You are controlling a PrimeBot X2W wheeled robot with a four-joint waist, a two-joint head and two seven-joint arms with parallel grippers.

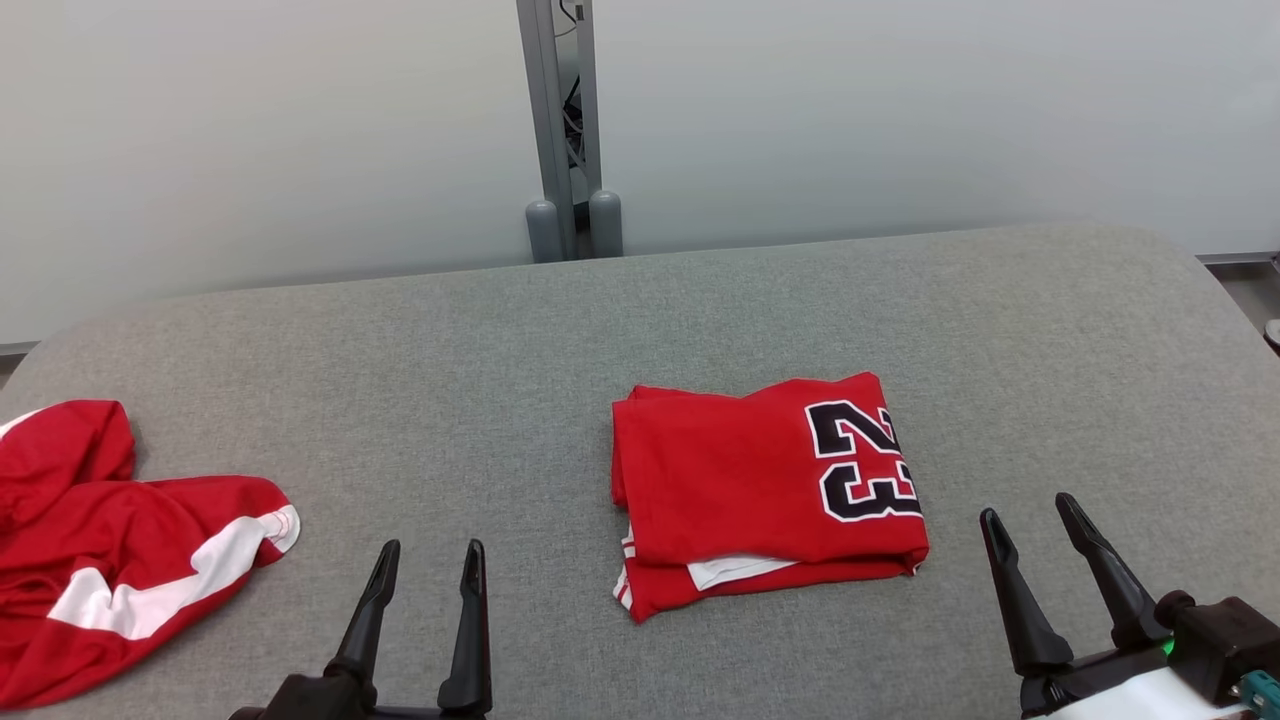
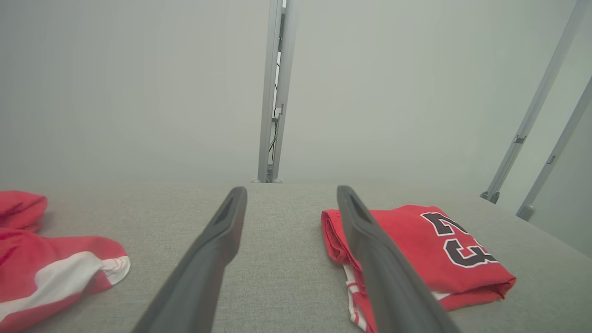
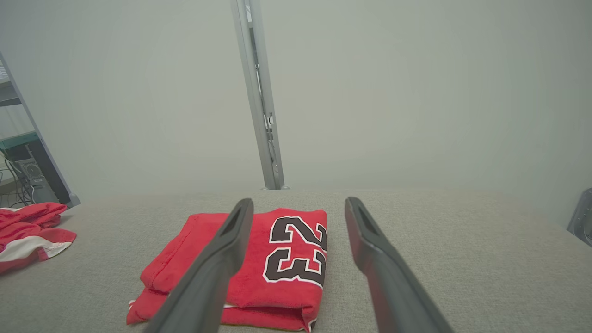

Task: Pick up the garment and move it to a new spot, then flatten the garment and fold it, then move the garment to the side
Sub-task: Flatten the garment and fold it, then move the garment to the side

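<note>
Garment (image 1: 745, 490), red with a black 23 edged in white, lies folded into a compact rectangle on the grey fabric-covered counter (image 1: 420, 340), a little right of centre in the head view, with the number on its right-hand portion and a strip of white lining peeking out along the near edge. The left pincer (image 1: 432, 548) sits at the lower left of that view, its two dark fingers apart with nothing between them, near the garment's left edge but not touching it; in the left wrist view the garment (image 2: 416, 245) shows partly behind the right-hand finger of that pincer (image 2: 291, 189). The right pincer (image 1: 1027, 505) stands just beside the garment's right edge, fingers likewise spread and holding nothing, and is tilted slightly leftward. In the right wrist view the garment (image 3: 175, 263) lies ahead and to the left between and beyond the fingers. A second red cloth (image 1: 110, 560) with a white stripe lies crumpled at the counter's far left, well apart from the folded one. Behind the counter a grey post (image 1: 560, 120) rises against the pale wall (image 1: 900, 110).
</note>
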